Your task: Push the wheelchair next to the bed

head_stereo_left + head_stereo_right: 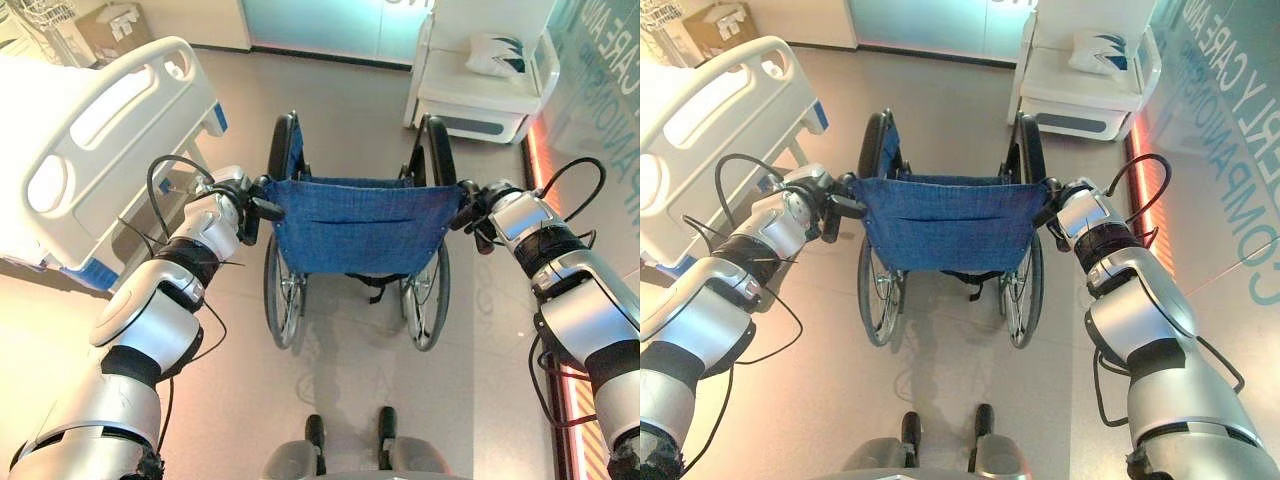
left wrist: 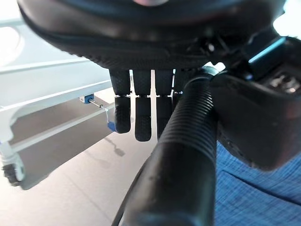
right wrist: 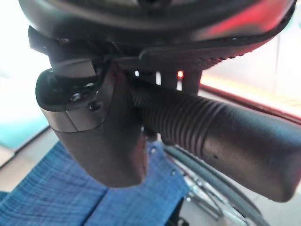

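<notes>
The left hand (image 1: 243, 205) is clenched round the wheelchair's left push handle (image 2: 181, 155), fingers (image 2: 142, 117) curled over the ribbed grip. The right hand (image 1: 477, 212) grasps the right push handle (image 3: 221, 129) the same way, thumb (image 3: 101, 136) wrapped beneath it. Biggest thing here is the bed (image 1: 100, 150), white, off at ten o'clock, its footboard turned toward the chair. The wheelchair (image 1: 355, 225) stands dead ahead at twelve, blue cloth back toward the robot, near the bed's foot corner but apart from it. At one o'clock, against the far wall, sits a white armchair (image 1: 480, 95) with a small cushion (image 1: 497, 53) on its seat. A cardboard box (image 1: 715, 25) lies beyond the bed at eleven.
</notes>
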Controlling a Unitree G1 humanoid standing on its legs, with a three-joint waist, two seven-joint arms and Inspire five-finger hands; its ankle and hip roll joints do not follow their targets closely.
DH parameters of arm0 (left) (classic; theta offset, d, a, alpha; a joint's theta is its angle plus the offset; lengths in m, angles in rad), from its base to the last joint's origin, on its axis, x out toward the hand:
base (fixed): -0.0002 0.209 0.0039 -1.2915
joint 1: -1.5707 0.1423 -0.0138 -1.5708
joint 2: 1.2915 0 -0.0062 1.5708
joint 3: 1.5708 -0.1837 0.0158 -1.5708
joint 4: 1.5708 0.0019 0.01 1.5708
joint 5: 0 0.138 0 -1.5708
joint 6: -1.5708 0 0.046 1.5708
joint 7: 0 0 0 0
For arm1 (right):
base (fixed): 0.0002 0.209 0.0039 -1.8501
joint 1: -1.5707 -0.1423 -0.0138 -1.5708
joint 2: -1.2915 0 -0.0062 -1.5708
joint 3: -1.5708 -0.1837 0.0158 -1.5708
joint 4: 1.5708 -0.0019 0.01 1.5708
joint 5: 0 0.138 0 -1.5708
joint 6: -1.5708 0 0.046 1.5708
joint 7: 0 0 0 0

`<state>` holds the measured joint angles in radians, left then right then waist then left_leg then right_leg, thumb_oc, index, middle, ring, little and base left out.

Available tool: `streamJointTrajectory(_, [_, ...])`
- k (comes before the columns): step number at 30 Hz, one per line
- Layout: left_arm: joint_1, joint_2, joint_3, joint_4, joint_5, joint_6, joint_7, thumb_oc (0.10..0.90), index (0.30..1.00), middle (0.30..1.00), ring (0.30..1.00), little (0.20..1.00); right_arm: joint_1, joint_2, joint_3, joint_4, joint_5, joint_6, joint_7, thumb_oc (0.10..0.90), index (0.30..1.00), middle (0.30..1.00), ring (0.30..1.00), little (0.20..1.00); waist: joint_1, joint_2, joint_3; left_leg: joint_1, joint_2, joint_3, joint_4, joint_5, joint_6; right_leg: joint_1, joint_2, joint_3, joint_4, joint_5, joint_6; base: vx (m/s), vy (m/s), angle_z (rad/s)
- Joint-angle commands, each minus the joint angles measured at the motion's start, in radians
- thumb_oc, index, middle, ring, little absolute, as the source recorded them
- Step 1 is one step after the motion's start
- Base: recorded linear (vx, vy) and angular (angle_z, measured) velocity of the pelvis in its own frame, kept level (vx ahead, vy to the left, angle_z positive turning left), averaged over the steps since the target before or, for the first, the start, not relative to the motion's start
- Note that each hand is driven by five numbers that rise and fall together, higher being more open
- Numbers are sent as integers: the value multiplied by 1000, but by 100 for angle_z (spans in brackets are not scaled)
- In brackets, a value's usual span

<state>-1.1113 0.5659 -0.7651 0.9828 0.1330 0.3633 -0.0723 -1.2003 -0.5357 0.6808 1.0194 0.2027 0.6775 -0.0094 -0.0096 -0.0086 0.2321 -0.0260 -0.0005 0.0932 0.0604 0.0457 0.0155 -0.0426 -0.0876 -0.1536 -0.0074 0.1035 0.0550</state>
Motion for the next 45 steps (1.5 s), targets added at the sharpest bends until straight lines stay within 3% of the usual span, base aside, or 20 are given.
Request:
streamJointTrajectory(1, [9,61,47,-44,-81,-133,115,400,300,300,300,300,-61,-71,8,-85,3,-203,13,400,300,300,300,300,30,10,91,-48,-27,-4,98,-142,21,-20,-30,-38,201,-186,-12,24,174,0])
streamJointTrajectory(4, [31,86,77,-97,-133,-163,161,400,300,300,300,300,-30,-87,-8,-127,9,-224,-24,400,300,300,300,300,38,31,112,-67,-30,-4,112,-142,42,-94,-60,-29,404,-207,-8,43,242,-2])
streamJointTrajectory(5, [46,102,84,-133,-152,-173,170,400,300,300,300,300,1,-110,-23,-170,-3,-226,-43,400,300,300,300,300,36,44,126,-71,-30,-6,120,-141,51,-157,-75,-20,560,-175,-7,117,265,2])
streamJointTrajectory(7, [90,112,98,-186,-152,-173,189,400,300,300,300,300,58,-142,-48,-224,-11,-237,-46,400,300,300,300,300,24,48,140,-65,-38,-14,141,-148,63,-223,-72,8,683,-105,6,244,147,-3])
streamJointTrajectory(10, [130,104,104,-243,-135,-164,211,400,300,300,300,300,105,-161,-72,-284,-35,-225,-49,400,300,300,300,300,-13,32,161,-27,-71,-45,144,-175,66,-299,-58,16,554,-6,24,365,-53,-8])
streamJointTrajectory(13, [98,97,99,-252,-142,-180,231,400,300,300,300,300,73,-180,-77,-281,-67,-234,-17,400,300,300,300,300,-67,18,185,37,-99,-88,129,-234,54,-342,-43,30,219,38,48,334,-200,20])
streamJointTrajectory(17, [59,105,91,-245,-159,-230,253,400,300,300,300,300,39,-202,-65,-246,-42,-247,-11,400,300,300,300,300,-87,-4,158,21,-114,-142,151,-262,54,-315,-17,120,153,43,48,262,-281,69])
streamJointTrajectory(20, [51,111,75,-241,-185,-245,274,400,300,300,300,300,41,-199,-50,-234,-18,-247,8,400,300,300,300,300,-80,-9,143,2,-56,-133,210,-263,24,-309,-25,83,242,-23,30,311,-283,57])
streamJointTrajectory(22, [62,112,73,-234,-202,-260,264,400,300,300,300,300,60,-203,-53,-225,-10,-253,29,400,300,300,300,300,-87,-20,125,52,17,-114,213,-251,-4,-286,-36,41,255,-50,16,393,-263,-9])
streamJointTrajectory(26, [78,99,65,-239,-176,-285,274,400,300,300,300,300,92,-213,-61,-214,10,-272,29,400,300,300,300,300,-87,-30,102,48,123,-74,284,-136,-42,-223,-15,-2,252,-103,-20,349,-262,28])
streamJointTrajectory(32, [129,78,79,-249,-165,-287,292,400,300,300,300,300,109,-230,-58,-242,8,-283,49,400,300,300,300,300,-79,-51,53,61,171,-96,424,-46,-57,-145,22,-10,237,-155,-64,393,-182,0])
streamJointTrajectory(33, [137,77,85,-250,-166,-288,295,400,300,300,300,300,111,-232,-59,-247,7,-282,51,400,300,300,300,300,-73,-54,50,41,168,-99,475,-31,-58,-126,26,-11,231,-161,-72,493,-199,-19])
streamJointTrajectory(35, [186,80,119,-274,-152,-289,290,400,300,300,300,300,138,-229,-66,-283,-2,-268,45,400,300,300,300,300,-25,-67,66,-92,97,-109,581,-55,-23,-38,47,16,211,-178,-80,682,-189,-33])
streamJointTrajectory(36, [222,89,136,-299,-133,-287,296,400,300,300,300,300,148,-220,-64,-308,-14,-253,33,400,300,300,300,300,12,-61,89,-174,24,-96,508,-72,-3,16,72,46,202,-188,-76,522,-33,-29])
streamJointTrajectory(38, [241,101,146,-320,-131,-284,295,400,300,300,300,300,148,-212,-65,-321,-29,-234,31,400,300,300,300,300,37,-52,103,-220,-16,-80,437,-57,-8,58,93,60,190,-200,-74,507,60,-26])
streamJointTrajectory(39, [245,113,148,-330,-136,-284,295,400,300,300,300,300,146,-206,-66,-328,-39,-224,24,400,300,300,300,300,59,-35,110,-264,-42,-69,351,-8,-28,90,121,75,174,-212,-75,478,91,-30])
streamJointTrajectory(40, [244,116,148,-331,-138,-285,294,400,300,300,300,300,146,-205,-65,-329,-41,-223,22,400,300,300,300,300,67,-26,113,-284,-48,-65,319,20,-39,103,133,80,170,-216,-76,624,118,-41])
streamJointTrajectory(41, [252,135,155,-348,-137,-286,285,400,300,300,300,300,152,-211,-66,-353,-51,-209,21,400,300,300,300,300,97,-1,119,-335,-66,-61,212,110,-70,153,170,111,153,-231,-80,521,105,-43])
streamJointTrajectory(43, [266,153,174,-373,-131,-279,276,400,300,300,300,300,147,-222,-66,-364,-56,-209,38,400,300,300,300,300,125,15,115,-357,-80,-69,101,167,-84,198,193,146,143,-250,-82,560,159,-61])
streamJointTrajectory(45, [284,175,197,-403,-119,-269,263,400,300,300,300,300,135,-239,-63,-366,-90,-229,69,400,300,300,300,300,146,32,102,-353,-84,-63,46,175,-86,220,204,163,159,-287,-86,485,221,-83])
